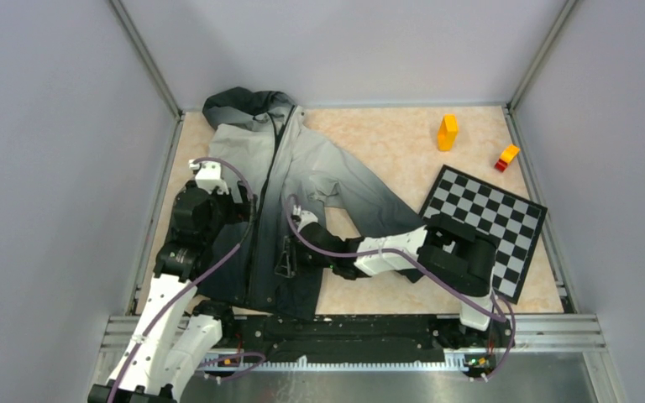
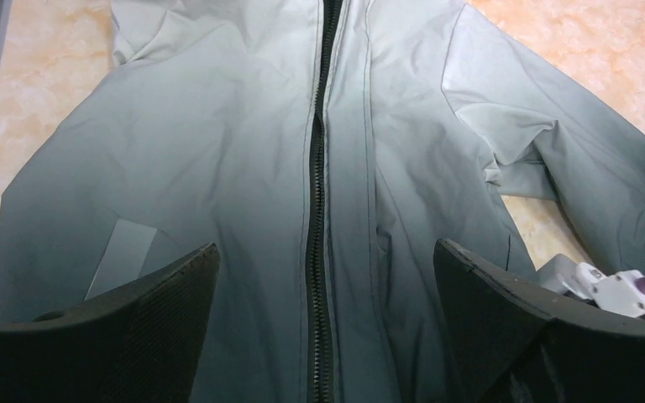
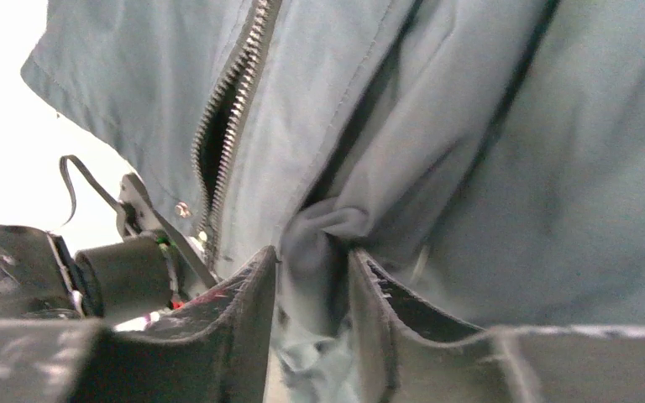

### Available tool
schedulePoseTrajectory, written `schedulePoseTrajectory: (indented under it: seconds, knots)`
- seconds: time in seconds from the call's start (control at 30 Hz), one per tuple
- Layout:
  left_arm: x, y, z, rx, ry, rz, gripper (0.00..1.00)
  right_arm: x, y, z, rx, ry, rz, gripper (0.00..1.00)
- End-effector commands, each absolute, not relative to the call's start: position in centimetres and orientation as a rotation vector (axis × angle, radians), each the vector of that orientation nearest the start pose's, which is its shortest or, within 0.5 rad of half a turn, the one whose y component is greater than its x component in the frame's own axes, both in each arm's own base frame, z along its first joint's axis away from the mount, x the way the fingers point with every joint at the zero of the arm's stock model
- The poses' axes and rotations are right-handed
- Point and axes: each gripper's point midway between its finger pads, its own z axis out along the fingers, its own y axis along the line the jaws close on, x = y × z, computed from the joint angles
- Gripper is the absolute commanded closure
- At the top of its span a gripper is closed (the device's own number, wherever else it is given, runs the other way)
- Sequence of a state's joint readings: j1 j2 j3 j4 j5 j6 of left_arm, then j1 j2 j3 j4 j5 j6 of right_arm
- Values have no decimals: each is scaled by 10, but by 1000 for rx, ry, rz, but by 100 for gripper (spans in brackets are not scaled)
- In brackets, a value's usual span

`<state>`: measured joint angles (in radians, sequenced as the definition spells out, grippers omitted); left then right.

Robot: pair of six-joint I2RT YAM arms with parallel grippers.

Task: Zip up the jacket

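Note:
The jacket point(image 1: 302, 168) lies flat on the table, dark hood at the far end and black hem nearest the arms. My left gripper point(image 1: 246, 211) is open and hovers over the jacket's front. In the left wrist view the dark zipper point(image 2: 317, 252) runs up between its wide-apart fingers point(image 2: 168, 311). My right gripper point(image 1: 288, 262) is at the lower front, closing on a bunched fold of jacket fabric point(image 3: 315, 252) right of the zipper. In the right wrist view the zipper point(image 3: 218, 143) gapes apart near the hem.
A black-and-white checkerboard point(image 1: 487, 227) lies right of the jacket, partly under the right arm. An orange block point(image 1: 447, 132) and a red-and-orange block point(image 1: 507, 157) stand at the far right. Grey walls enclose the table. The left arm's body point(image 3: 17, 269) sits close to the right gripper.

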<state>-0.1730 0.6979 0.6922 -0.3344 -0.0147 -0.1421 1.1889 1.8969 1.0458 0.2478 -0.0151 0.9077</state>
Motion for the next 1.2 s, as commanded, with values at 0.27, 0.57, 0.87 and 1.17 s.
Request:
schedulePoseTrajectory:
  seconds: [0.27, 0.57, 0.87, 1.17]
  knots:
    - [287, -83, 198, 85, 1986, -354, 1, 154, 468, 86, -370, 2188, 1413, 100]
    - [290, -90, 105, 67, 2479, -355, 19, 170, 445, 84, -341, 2163, 1361, 100]
    - [286, -96, 85, 91, 2560, -399, 43, 157, 452, 80, -324, 2141, 1516, 98]
    - [287, -80, 75, 70, 2616, -273, 53, 170, 445, 88, -363, 2128, 1428, 96]
